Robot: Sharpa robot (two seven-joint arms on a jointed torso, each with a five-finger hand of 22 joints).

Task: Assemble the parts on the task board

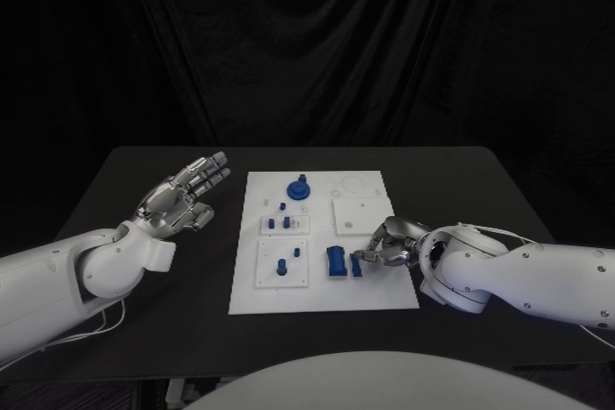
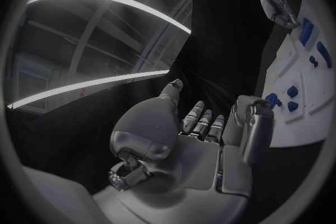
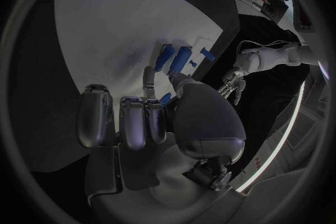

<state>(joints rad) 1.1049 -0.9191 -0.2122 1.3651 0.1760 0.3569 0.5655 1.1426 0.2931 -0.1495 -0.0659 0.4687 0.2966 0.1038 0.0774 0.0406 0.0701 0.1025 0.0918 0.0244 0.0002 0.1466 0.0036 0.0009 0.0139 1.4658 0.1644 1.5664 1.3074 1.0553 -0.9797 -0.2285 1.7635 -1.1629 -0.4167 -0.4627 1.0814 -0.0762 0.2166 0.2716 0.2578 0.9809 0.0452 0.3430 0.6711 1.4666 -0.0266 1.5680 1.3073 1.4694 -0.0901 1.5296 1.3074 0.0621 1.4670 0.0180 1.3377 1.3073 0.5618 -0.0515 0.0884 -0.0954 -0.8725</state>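
Right hand [image 1: 388,242] hovers low over the near right part of the white task board [image 1: 385,299], its fingers curled inward. In the right wrist view a small blue part [image 3: 166,99] shows between the thumb and a fingertip [image 3: 148,74], but it lies on the board beyond them, not pinched.

Beneath both arms lies the black counter [image 1: 513,205], with the task board at its middle, between the two hands. Just beside the right hand's fingertips, toward the robot's left, stand a blue block [image 1: 336,261] and a slimmer blue piece [image 1: 356,266] close together. Farther toward the left hand, a raised white tile [image 1: 283,263] carries a blue peg [image 1: 280,268] and a smaller blue peg [image 1: 296,250]. Beyond these, well apart from the right hand, a round blue knob [image 1: 300,189] stands on the far end of the board.

Left hand [image 1: 190,195] is raised beside the board's far left edge, touching nothing, its fingers held straight and slightly apart.
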